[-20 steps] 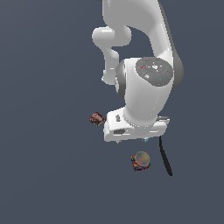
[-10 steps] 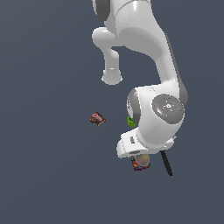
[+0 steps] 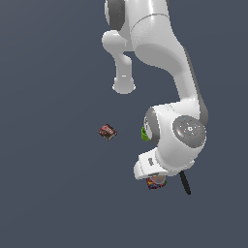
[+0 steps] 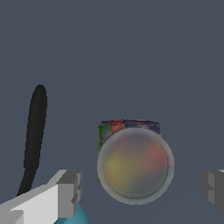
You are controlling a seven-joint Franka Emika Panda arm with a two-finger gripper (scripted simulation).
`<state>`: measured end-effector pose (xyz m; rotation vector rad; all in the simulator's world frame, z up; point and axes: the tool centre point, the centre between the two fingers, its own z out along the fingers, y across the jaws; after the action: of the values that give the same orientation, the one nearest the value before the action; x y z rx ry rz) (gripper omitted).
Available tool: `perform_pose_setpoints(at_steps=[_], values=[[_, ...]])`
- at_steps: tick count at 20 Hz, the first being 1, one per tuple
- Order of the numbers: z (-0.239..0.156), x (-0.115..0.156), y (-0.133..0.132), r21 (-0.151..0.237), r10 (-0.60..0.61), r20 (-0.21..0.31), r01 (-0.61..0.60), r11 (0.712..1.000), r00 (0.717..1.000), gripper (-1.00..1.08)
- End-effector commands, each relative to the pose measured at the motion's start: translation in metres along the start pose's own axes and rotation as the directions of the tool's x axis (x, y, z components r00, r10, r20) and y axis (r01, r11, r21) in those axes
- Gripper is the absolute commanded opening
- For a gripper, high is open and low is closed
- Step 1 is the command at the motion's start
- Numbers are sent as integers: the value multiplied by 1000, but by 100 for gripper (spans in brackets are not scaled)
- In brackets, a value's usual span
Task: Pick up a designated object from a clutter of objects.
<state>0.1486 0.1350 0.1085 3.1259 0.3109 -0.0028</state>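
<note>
My end effector (image 3: 156, 180) sits under the arm's bulky wrist housing in the exterior view, so I can't make out its fingers from there. What I do see is the multicoloured jar (image 3: 156, 182) peeking out just below the white flange, directly underneath the wrist. The long black-handled tool (image 3: 185, 183) lies just beside it toward the exterior view's right, a sliver of the green cup (image 3: 144, 133) shows behind the arm farther up, and the brown-red packet (image 3: 107, 131) rests well apart toward the exterior view's left on the dark worktop (image 3: 53, 160).

The wrist view settles what I need. The end effector (image 4: 142, 190) is spread wide and holding nothing: one grey fingertip (image 4: 70, 192) stands on one side of the jar (image 4: 134, 162) and the other on the opposite side, each with clear space between pad and jar. The jar stands upright, its pale translucent round top facing the camera, so its long axis runs along my approach line. It sits between the fingers but a little off the line joining them, toward the far side. The black tool (image 4: 34, 135) lies outside the near finger, apart from the jar, and a corner of the light blue bar (image 4: 75, 217) shows by that finger.

I judge the coming move is a straight descent with a small centring nudge, then closing on the patterned body.
</note>
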Motion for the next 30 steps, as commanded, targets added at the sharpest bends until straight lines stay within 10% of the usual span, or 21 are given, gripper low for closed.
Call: perform_pose_setpoints(at_steps=[1,18,19,30], values=[[0,0,0,0,0,-1,0,1000,1000,100],[51,1,0,0,0,-2,0,1000,1000,100],[51,1,0,0,0,-2,0,1000,1000,-100],[51,0,0,0,-1,0,1,1000,1000,-100]])
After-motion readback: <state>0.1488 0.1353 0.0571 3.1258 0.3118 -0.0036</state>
